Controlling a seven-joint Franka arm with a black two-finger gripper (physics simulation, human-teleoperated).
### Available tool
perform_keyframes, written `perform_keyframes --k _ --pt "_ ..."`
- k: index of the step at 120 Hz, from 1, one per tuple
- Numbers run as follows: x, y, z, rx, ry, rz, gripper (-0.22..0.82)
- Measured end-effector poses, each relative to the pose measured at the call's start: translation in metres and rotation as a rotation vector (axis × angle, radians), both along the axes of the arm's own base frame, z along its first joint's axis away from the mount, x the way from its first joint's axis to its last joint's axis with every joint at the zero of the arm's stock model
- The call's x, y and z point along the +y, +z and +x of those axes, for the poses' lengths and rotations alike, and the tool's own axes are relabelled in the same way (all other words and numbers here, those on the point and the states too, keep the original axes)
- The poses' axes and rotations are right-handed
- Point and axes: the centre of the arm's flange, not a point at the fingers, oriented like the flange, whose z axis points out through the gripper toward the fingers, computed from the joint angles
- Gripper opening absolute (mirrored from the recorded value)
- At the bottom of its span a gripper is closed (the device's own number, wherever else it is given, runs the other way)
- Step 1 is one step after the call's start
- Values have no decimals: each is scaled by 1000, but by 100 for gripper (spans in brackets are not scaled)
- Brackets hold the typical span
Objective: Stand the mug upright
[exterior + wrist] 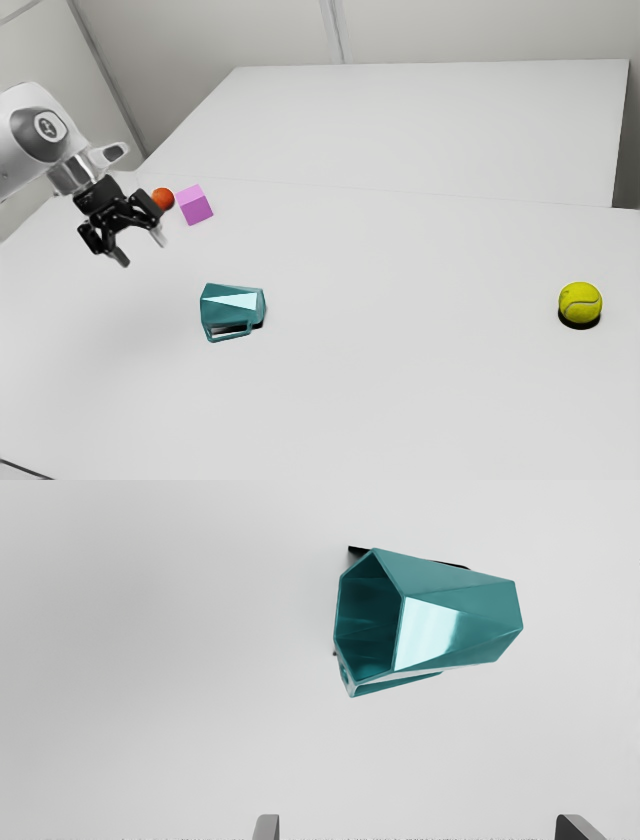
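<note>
1. Mug [233,306]: lies on its side on the table [400,400], wider open end toward the exterior view's left, handle [232,336] on the near side. Not upright.
2. Gripper [140,248]: fingers spread well apart, nothing between them; above the table, left of the mug in the exterior view.
3. Surroundings: pink cube [195,205] and orange ball [163,199] on the far side; tennis ball [580,303] well to the right.
4. Risk: a grip on the tapering, slick-looking walls could slip as the mug turns.
5. Risk: a finger landing on the handle could roll it — likely spoiling the grasp.
6. Risk: release before the base sits flat would probably topple it.
</note>
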Motion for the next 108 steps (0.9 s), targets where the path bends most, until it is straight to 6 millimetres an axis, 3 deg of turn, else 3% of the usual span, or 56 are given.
perform_keyframes --k 17,34,61,108 --pt "2 -48 0 77 58 -116 60" --pt "-7 -82 12 119 80 -191 60" --pt "-8 -112 36 121 129 -271 60" --pt "-31 -154 43 148 213 -440 60"
